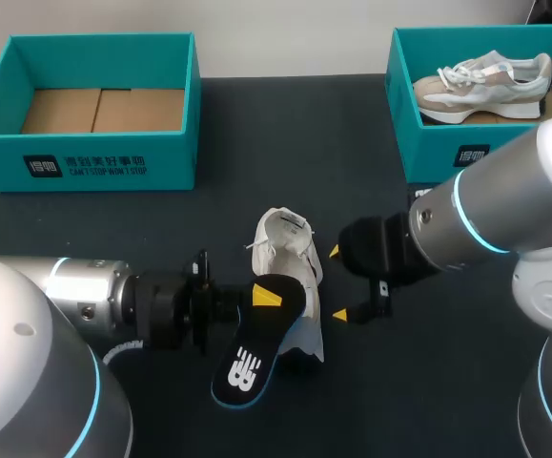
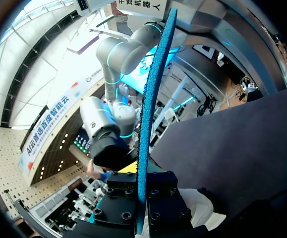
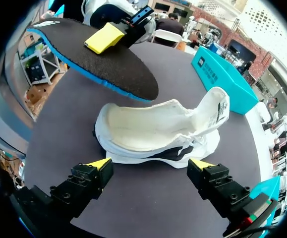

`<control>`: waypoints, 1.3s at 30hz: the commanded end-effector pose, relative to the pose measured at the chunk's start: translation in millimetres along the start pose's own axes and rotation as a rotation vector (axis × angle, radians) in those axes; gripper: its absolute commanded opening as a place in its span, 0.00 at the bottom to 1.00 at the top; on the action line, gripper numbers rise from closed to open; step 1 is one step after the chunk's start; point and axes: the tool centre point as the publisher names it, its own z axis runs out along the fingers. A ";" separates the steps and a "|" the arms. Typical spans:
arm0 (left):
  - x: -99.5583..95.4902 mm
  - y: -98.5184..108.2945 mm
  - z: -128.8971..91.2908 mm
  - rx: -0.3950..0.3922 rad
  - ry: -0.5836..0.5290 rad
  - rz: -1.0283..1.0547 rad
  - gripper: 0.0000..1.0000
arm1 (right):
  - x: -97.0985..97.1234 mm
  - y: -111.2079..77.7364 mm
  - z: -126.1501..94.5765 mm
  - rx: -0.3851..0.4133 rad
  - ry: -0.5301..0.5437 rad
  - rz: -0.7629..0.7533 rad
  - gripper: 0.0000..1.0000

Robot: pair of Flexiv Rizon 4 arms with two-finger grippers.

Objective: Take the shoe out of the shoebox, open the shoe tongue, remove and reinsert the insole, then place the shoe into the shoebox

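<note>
Dark grey cloth is covering the table [image 1: 371,410], and it is leaving me open room along the near edge. At the far left an empty teal shoebox [image 1: 85,153] is sitting well apart from my arms. My left gripper [image 1: 264,298] is clamping the black insole [image 1: 255,345] between closed fingers, one yellow pad [image 3: 105,37] pressing on its top face. In the left wrist view its blue edge [image 2: 153,89] is running up between them. The insole is hanging over one end of the white shoe [image 1: 290,253], which is lying mid-table, its opening facing my right gripper [image 1: 337,283]. That gripper is standing wide open and gripping nothing, its tips just short of the shoe's sole. At the far right a second shoebox [image 1: 466,157] is holding another shoe [image 1: 485,86].
</note>
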 end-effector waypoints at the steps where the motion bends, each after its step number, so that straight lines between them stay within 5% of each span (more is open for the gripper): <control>1: 2.0 -1.4 1.0 -0.004 -0.003 0.001 0.00 | 0.2 0.0 7.3 -0.007 0.001 -0.015 1.00; 17: -4.2 2.2 21.0 0.044 0.023 0.014 0.00 | -0.3 1.2 7.4 0.037 -0.006 -0.018 1.00; 39: 30.9 31.9 34.6 0.058 0.036 -0.044 0.00 | -0.3 1.2 7.4 0.037 -0.006 -0.018 1.00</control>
